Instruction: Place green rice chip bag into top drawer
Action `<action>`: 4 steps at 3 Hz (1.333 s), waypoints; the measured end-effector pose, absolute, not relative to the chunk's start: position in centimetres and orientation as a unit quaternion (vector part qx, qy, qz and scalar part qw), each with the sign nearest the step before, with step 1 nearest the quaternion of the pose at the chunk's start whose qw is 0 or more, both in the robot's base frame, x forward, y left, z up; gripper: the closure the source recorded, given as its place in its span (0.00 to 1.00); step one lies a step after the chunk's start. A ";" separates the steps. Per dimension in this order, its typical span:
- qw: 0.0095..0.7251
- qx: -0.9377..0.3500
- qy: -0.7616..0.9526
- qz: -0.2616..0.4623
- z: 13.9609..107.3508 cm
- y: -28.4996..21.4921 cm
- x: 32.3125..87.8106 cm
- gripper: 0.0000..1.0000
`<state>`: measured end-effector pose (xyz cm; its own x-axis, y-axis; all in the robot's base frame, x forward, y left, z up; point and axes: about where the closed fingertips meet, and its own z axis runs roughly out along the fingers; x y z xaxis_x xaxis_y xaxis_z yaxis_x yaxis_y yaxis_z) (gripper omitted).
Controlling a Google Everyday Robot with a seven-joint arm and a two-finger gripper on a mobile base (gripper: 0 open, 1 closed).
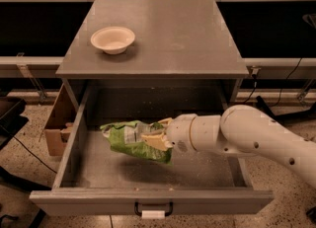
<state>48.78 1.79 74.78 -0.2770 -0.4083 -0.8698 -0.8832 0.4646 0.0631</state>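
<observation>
The green rice chip bag [129,139] is a crinkly light-green bag with a white label. It hangs inside the open top drawer [148,201], a little above its grey floor, left of centre. My gripper [157,138] reaches in from the right on a white arm and is opening at the bag's right end, its pale yellow fingers [154,142] releasing it. The drawer is pulled fully out, with a small dark handle and white tag [153,213] on its front panel.
A white round bowl [112,39] sits on the grey cabinet top [187,34] at the left. A cardboard box [58,123] stands on the floor left of the drawer. Cables run on the floor at both sides.
</observation>
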 end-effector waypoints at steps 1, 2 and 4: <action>0.418 -0.432 0.747 0.284 74.8 1.8 48.8 0.36; 0.418 -0.432 0.747 0.284 74.8 1.8 48.8 0.11; 0.422 -0.436 0.741 0.286 75.6 1.9 48.8 0.00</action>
<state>48.80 1.90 75.64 -0.2627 -0.4046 -0.8759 -0.8885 0.4555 0.0560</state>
